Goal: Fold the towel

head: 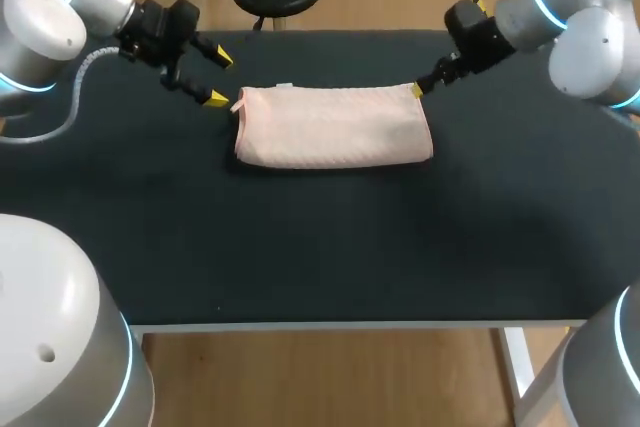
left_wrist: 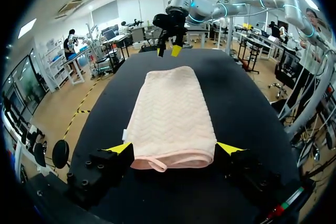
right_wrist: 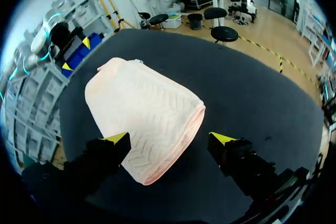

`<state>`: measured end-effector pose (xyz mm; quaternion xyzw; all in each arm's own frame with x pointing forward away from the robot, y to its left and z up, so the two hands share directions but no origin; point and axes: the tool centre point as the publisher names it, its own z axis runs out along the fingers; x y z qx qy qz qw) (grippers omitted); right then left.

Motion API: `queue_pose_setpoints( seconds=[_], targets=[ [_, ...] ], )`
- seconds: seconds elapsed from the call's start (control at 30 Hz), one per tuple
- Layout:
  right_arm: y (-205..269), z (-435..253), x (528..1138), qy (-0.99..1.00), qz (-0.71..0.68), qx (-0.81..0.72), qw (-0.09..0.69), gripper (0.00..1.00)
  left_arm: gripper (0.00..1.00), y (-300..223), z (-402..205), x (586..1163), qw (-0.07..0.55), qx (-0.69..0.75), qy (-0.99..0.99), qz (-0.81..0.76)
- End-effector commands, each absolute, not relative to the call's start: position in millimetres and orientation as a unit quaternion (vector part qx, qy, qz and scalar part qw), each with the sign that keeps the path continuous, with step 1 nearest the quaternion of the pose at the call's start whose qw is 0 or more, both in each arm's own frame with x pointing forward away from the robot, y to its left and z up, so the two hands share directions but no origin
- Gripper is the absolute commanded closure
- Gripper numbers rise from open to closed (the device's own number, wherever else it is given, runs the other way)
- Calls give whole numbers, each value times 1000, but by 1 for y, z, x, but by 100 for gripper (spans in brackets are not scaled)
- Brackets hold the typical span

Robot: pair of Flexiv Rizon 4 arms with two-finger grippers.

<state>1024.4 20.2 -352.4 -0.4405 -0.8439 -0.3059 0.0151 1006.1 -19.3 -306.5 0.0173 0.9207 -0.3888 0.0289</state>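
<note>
Fingers (left_wrist: 119,148) of left gripper (left_wrist: 176,148) and right gripper (right_wrist: 170,138) spread, empty, straddling towel (head: 335,127) ends. Towel lies folded on far half of table (head: 300,247). You likely need matched pinches, both layers, edges kept square.
</note>
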Motion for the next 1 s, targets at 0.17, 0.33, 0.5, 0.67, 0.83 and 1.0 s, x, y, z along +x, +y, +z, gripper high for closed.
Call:
queue_pose_setpoints(
  seconds=[0.17,0.33,0.5,0.67,0.83,1.0],
  targets=[
    [13,-385,1023,-678,-357,-602,226,0,0,-19,-307,1006,30,17,920,-389],
    [21,-395,1018,-664,-359,-598,270,0,0,-19,-307,1006,30,17,920,-389],
    [30,-401,1014,-664,-354,-596,280,0,0,-19,-307,1006,30,17,920,-389],
    [33,-405,1014,-663,-351,-596,286,0,0,-19,-307,1006,30,17,920,-389],
    [34,-407,1015,-664,-347,-599,283,0,0,-19,-307,1006,30,17,920,-389],
    [34,-408,1016,-665,-346,-599,281,0,0,-19,-307,1006,30,17,920,-389]
  ],
)
